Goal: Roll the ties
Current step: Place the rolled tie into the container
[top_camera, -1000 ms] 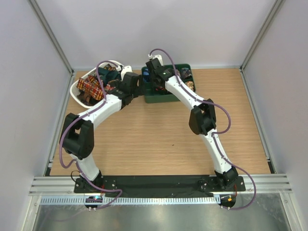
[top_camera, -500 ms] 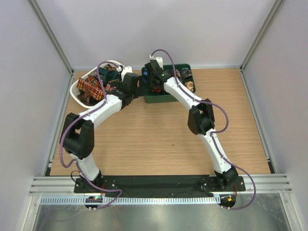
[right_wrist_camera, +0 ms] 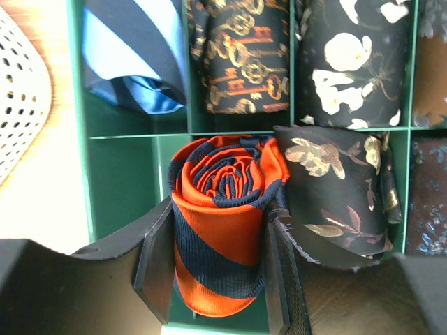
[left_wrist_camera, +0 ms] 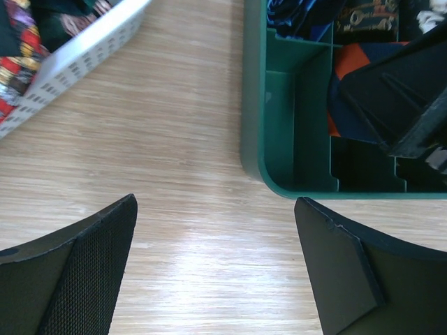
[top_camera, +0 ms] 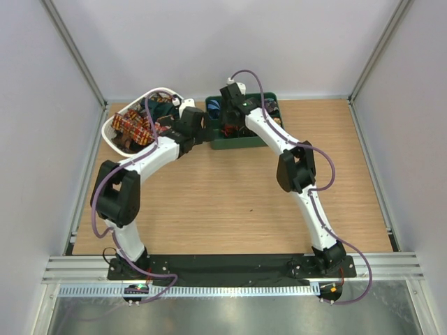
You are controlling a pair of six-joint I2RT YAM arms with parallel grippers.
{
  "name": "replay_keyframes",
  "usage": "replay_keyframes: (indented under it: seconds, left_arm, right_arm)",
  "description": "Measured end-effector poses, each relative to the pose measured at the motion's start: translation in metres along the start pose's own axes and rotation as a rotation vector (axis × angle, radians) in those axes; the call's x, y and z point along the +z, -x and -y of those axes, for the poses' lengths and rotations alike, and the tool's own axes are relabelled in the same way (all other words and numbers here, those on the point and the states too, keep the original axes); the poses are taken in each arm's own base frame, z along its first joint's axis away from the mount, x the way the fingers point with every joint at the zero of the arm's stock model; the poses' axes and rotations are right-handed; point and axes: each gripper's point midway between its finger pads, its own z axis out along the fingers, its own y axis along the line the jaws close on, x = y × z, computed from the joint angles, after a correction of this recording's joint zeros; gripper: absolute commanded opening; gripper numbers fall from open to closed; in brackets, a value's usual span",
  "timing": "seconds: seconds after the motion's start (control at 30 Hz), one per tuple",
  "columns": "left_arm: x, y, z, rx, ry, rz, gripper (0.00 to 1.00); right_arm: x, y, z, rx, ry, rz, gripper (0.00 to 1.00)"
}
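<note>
Nearest, bare desk [top_camera: 230, 202] is seen, w/ both arms extended toward its far edge.

The L fingers [left_wrist_camera: 91, 272] are spread wide and released. Only desk surface is seen btwn them. They are placed just short of the near-left corner of the green tray [left_wrist_camera: 253, 105], in the gap btwn the tray and the white basket [left_wrist_camera: 77, 56].

Just beyond, the R fingers [right_wrist_camera: 155, 262] are clenched on the rolled orange-and-navy striped tie [right_wrist_camera: 223, 230]. The roll is pinched from both sides, w/ one finger pressed flat against each flank. Its spiral end is turned up toward the wrist cam. It is located in the tray's near row, 2nd compt. from the L. Whether its lower end is resting on the tray floor can't be told, as that part is hidden by the roll itself.

In the next compt. to the R, a dark tie w/ gold leaf print [right_wrist_camera: 342, 188] is packed, touching the R-side finger.

In the far row, from L to R, are stored a blue striped tie [right_wrist_camera: 133, 49], a dark tie w/ orange key print [right_wrist_camera: 241, 56] and a dark tie w/ pale flowers [right_wrist_camera: 349, 63].

At the far L, a red plaid tie [top_camera: 131, 127] and a dark green tie [top_camera: 162, 108] are piled in the basket.
</note>
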Motion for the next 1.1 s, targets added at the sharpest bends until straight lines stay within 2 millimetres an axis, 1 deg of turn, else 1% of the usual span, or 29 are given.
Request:
replay_keyframes:
  seconds: [0.1,0.2,0.27,0.4,0.53,0.7,0.8,0.83,0.9,0.97,1.0,1.07,1.1]
  left_arm:
    - [0.007,-0.008,0.002,0.006,-0.005,-0.023,0.93]
    - [0.009,-0.012,0.002,0.010,-0.007,-0.035,0.92]
    - [0.009,-0.011,0.003,0.011,-0.012,-0.035,0.92]
    - [0.009,-0.002,0.009,0.009,-0.025,-0.020,0.91]
    - [0.013,0.003,0.014,0.010,-0.034,-0.014,0.91]
    - [0.019,-0.001,0.014,0.022,-0.028,-0.027,0.91]
    - [0.019,-0.004,0.012,0.029,-0.024,-0.036,0.91]
    - [0.019,-0.004,0.012,0.029,-0.024,-0.036,0.91]
    - [0.019,-0.004,0.012,0.030,-0.023,-0.037,0.91]
    - [0.018,-0.004,0.012,0.031,-0.022,-0.039,0.90]
    - [0.018,-0.005,0.012,0.031,-0.022,-0.040,0.90]
    - [0.018,-0.005,0.011,0.032,-0.021,-0.042,0.91]
    - [0.018,-0.005,0.011,0.031,-0.021,-0.042,0.90]
  right_arm:
    - [0.001,-0.003,0.005,0.016,-0.007,-0.019,0.01]
    - [0.001,-0.008,0.009,0.013,-0.020,-0.039,0.01]
    - [0.001,-0.016,0.016,-0.001,-0.040,-0.070,0.01]
    - [0.010,-0.037,0.030,-0.044,-0.094,-0.130,0.01]
    - [0.008,-0.036,0.035,-0.069,-0.114,-0.134,0.01]
    - [0.009,-0.036,0.036,-0.092,-0.110,-0.146,0.04]
    - [0.010,-0.037,0.035,-0.119,-0.095,-0.155,0.13]
    - [0.011,-0.037,0.035,-0.138,-0.083,-0.159,0.21]
    - [0.011,-0.037,0.035,-0.152,-0.074,-0.162,0.23]
    - [0.012,-0.036,0.035,-0.174,-0.061,-0.163,0.34]
    - [0.012,-0.036,0.034,-0.184,-0.056,-0.163,0.41]
    - [0.012,-0.035,0.034,-0.202,-0.049,-0.161,0.44]
    - [0.012,-0.035,0.034,-0.211,-0.045,-0.160,0.53]
